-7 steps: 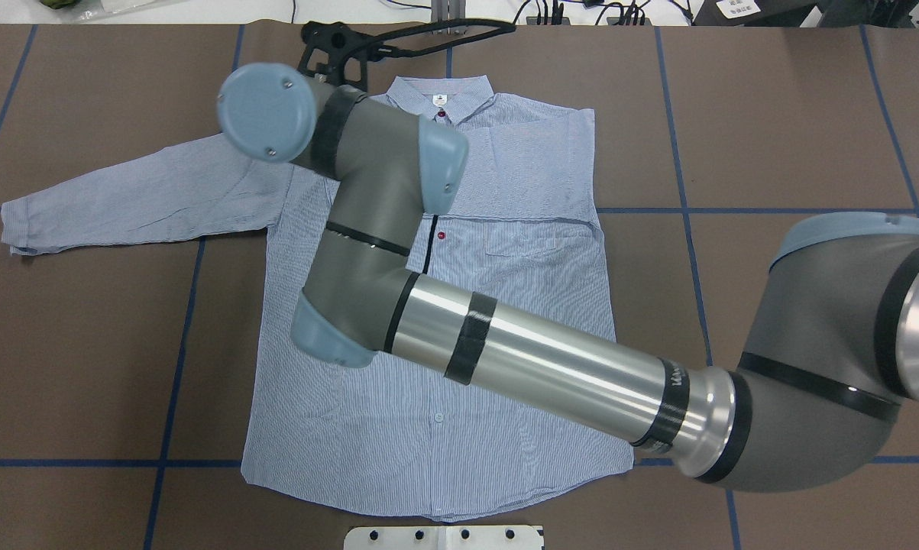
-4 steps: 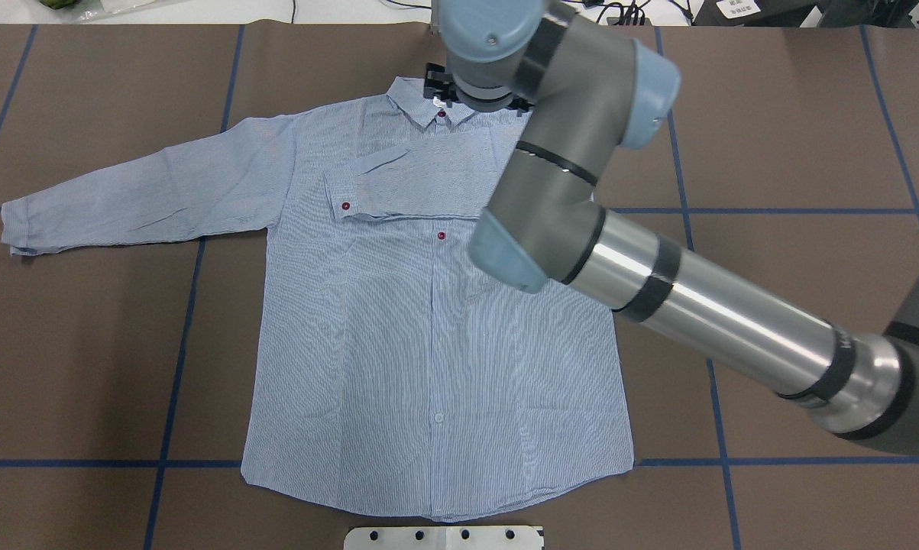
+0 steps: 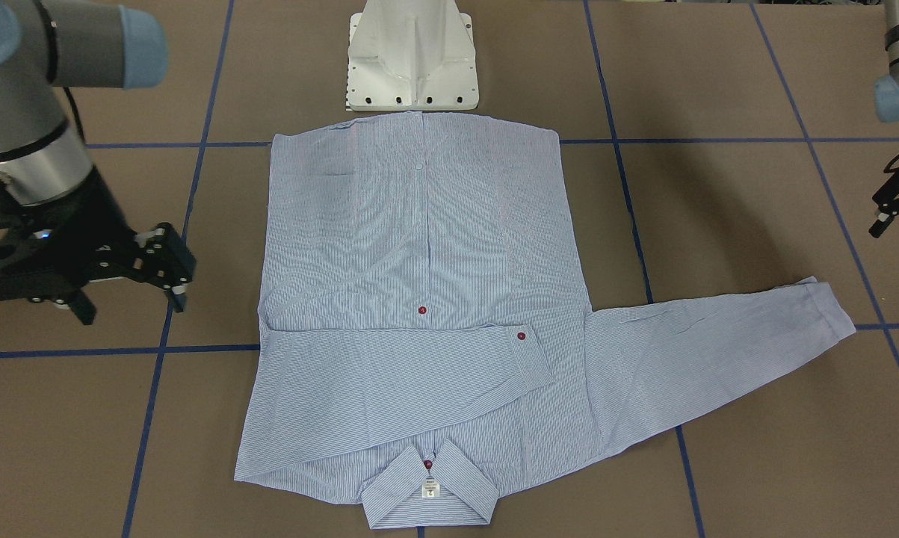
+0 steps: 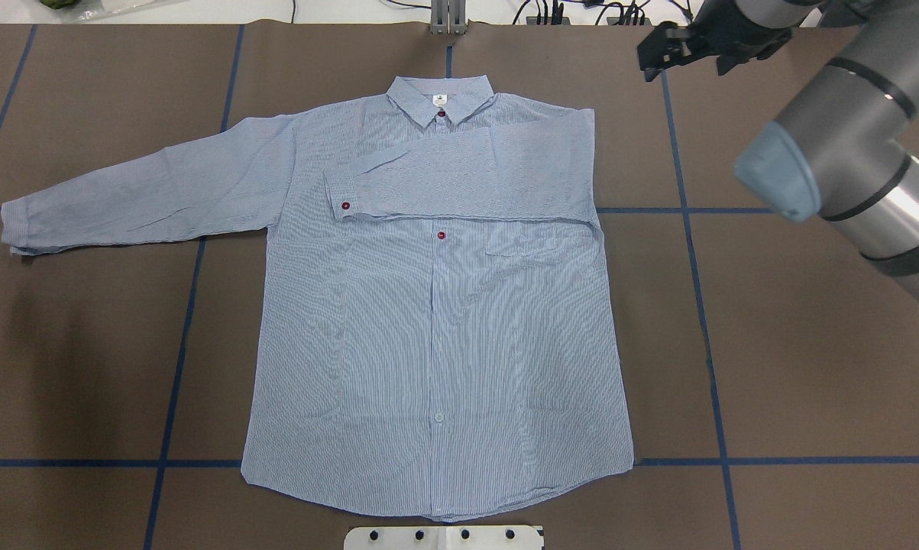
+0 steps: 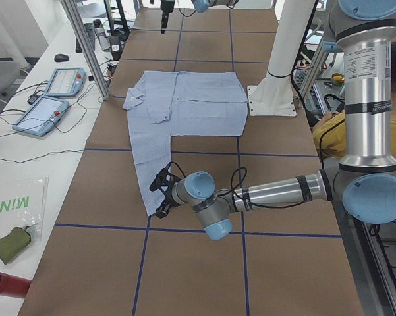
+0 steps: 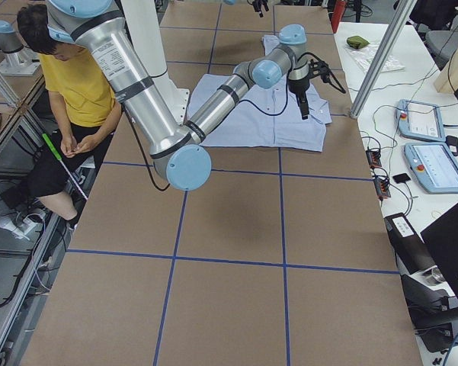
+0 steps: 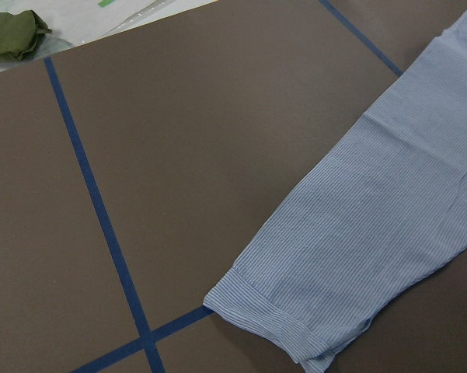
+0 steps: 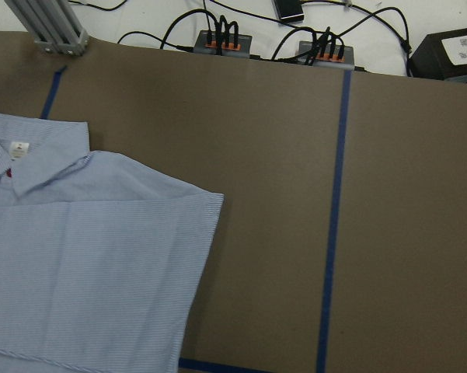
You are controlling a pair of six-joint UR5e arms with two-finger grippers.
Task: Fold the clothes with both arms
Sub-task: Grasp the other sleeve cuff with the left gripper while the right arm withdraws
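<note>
The light blue striped shirt (image 4: 436, 321) lies flat and face up on the brown table, collar (image 4: 440, 95) at the far side. One sleeve is folded across the chest, its cuff (image 4: 344, 205) showing a dark red button. The other sleeve (image 4: 138, 191) lies stretched out sideways. My right gripper (image 4: 681, 61) is open and empty, off the shirt beyond its far corner; it also shows in the front view (image 3: 172, 265). My left gripper (image 3: 879, 217) looks open and empty, hovering near the stretched sleeve's cuff (image 7: 272, 318), apart from it.
The white pedestal base (image 4: 444, 537) stands at the shirt's hem. An aluminium post (image 8: 50, 27) and power strips (image 8: 217, 39) line the far edge. A green pouch (image 7: 12, 35) and tablets (image 5: 53, 99) lie on the side bench. A person in yellow (image 6: 68, 76) sits beside the robot.
My right arm has swung from over the shirt's chest out to the far right, off the shirt. The sleeve it was over now lies folded across the chest, released.
</note>
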